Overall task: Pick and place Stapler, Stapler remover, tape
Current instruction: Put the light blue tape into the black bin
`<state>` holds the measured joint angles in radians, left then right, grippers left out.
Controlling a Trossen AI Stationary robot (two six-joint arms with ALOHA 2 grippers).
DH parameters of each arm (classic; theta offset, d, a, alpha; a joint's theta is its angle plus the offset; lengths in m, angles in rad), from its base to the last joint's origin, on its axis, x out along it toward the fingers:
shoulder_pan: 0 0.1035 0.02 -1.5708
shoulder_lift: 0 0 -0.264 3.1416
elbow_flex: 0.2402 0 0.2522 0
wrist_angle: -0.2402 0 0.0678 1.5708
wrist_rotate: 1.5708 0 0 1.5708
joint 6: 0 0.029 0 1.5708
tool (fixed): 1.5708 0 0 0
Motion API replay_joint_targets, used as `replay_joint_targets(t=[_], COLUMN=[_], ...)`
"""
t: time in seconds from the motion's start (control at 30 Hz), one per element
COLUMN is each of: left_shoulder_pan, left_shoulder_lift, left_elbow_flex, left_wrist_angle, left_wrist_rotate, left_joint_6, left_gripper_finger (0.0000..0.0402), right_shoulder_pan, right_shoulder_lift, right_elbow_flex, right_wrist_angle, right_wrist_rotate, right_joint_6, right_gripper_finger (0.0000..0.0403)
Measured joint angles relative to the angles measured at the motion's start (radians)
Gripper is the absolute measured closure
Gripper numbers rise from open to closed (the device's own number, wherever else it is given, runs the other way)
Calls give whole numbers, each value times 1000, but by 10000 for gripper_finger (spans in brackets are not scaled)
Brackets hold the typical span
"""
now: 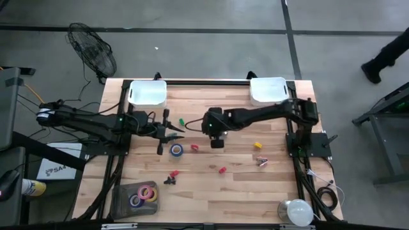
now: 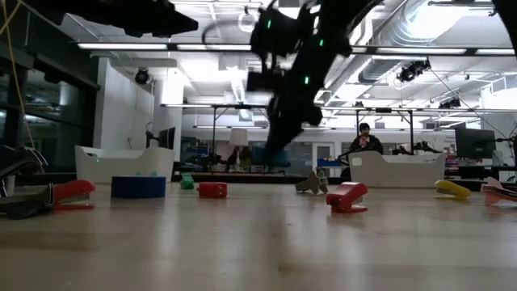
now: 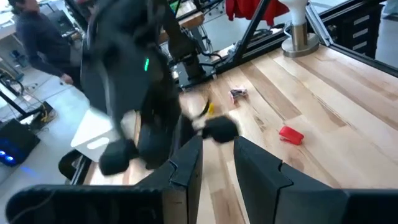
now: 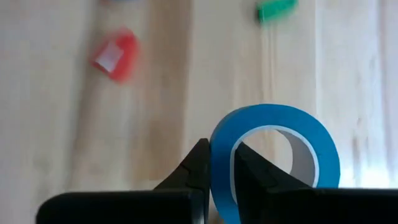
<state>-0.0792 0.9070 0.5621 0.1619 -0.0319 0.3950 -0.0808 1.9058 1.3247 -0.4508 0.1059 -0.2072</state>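
My right gripper [image 1: 217,142] hangs over the middle of the table, shut on a blue tape roll [image 4: 273,118] with a pale inner ring. My left gripper [image 1: 174,131] is open just left of it, above the table; in its wrist view the fingers [image 3: 217,165] point at the right arm. A second blue tape roll [image 1: 176,149] lies flat on the table below the left gripper. More tape rolls, purple and pink among them, lie in a dark tray [image 1: 121,203] at the near left. Small red staplers [image 1: 222,170] [image 1: 194,147] lie scattered about. My right gripper pinches the wall of the blue tape roll [image 4: 222,163], one finger [image 4: 252,171] inside the hole and the other finger [image 4: 198,167] outside. The fingers come from above, pointing down. The roll hangs roughly flat in the hold, lifted clear of the table.
Two white bins [image 1: 147,92] [image 1: 268,89] sit at the far edge. A green block [image 1: 181,121], a yellow piece [image 1: 258,145], a staple remover [image 1: 262,161] and another red stapler [image 1: 172,174] lie on the wood. A white lamp base [image 1: 295,211] stands at the near right corner.
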Motion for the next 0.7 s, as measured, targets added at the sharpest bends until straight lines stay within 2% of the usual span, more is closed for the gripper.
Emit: replay_joint_targets(t=[0.27,0.43,0.7], left_shoulder_pan=[0,0,0], left_shoulder_lift=[27,29,29], left_elbow_flex=[0,0,0], left_wrist_angle=[18,36,122], left_wrist_rotate=[0,-3,16], left_joint_6=[-7,-7,15], left_gripper_finger=[312,312,312], right_shoulder_pan=[151,245,353], right_shoulder_lift=[-130,-196,-234], right_elbow_flex=[0,2,2], right_wrist_angle=[82,149,354], right_wrist_rotate=[2,42,51], right_joint_6=[-32,-67,-189], right_gripper_finger=[370,370,370])
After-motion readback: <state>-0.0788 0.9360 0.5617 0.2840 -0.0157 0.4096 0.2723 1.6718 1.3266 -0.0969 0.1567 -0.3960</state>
